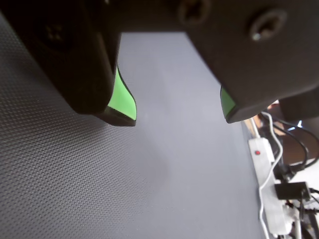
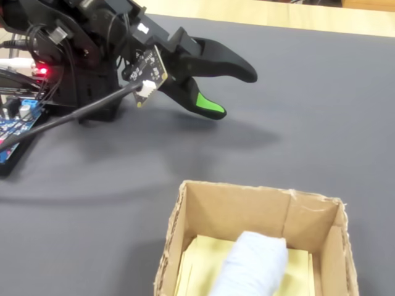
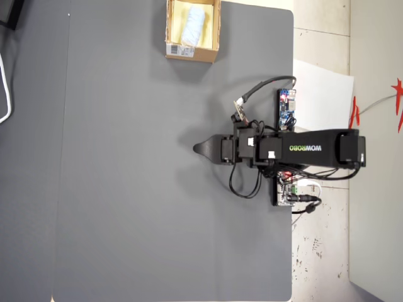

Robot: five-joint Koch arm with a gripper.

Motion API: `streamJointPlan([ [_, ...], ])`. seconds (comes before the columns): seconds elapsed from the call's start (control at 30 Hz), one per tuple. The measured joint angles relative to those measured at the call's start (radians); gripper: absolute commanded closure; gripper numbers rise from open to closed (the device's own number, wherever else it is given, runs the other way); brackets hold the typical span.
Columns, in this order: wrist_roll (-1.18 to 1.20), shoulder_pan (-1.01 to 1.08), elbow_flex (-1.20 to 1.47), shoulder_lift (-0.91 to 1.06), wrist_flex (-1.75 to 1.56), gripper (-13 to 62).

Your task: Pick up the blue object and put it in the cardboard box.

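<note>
Since the blue object (image 2: pixel 250 266) already lies inside the cardboard box (image 2: pixel 203 213), I judge the task as good as done from where I sit. In the fixed view the pale bundle rests on the box's yellowish floor, leaning toward the near edge of the picture, with the brown walls standing around it on the sides I can see. The overhead view agrees: the blue object (image 3: pixel 192 24) sits within the cardboard box (image 3: pixel 214 28) at the far end of the table (image 3: pixel 126 189), the white label showing on the box's side that faces the middle of the mat. My tool (image 2: pixel 237 92) is well apart from the box, low over bare grey mat, and it holds nothing. Its jaws stand wide: the wrist view shows the two green-lined fingertips (image 1: pixel 122 102) with plain table surface in the gap between them, and the fixed view shows one black jaw above and the green-tipped one below, clearly parted. In the overhead view the arm (image 3: pixel 302 148) is folded back toward its base at the right edge of the table. What is left, as I read it, is nothing beyond parking the arm; the object needs no further handling unless it proves to be perched on the rim, which I cannot fully rule out here.
</note>
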Motion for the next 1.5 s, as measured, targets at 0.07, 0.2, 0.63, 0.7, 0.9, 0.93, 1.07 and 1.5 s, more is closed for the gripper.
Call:
streamJointPlan([
  [0.07,0.000,-0.003,0.002,0.000,0.049,15.6],
  [0.2,0.003,-0.003,0.002,0.000,0.115,15.6],
  [0.63,0.005,0.006,0.002,0.000,0.124,15.4],
  [0.7,0.005,0.006,0.002,0.000,0.124,15.4],
  [0.9,0.005,0.006,0.002,0.000,0.126,15.4],
  [0.93,0.005,0.006,0.002,0.000,0.126,15.4],
  [1.07,0.005,0.006,0.002,0.000,0.126,15.4],
  [1.5,0.005,0.006,0.002,0.000,0.126,15.4],
])
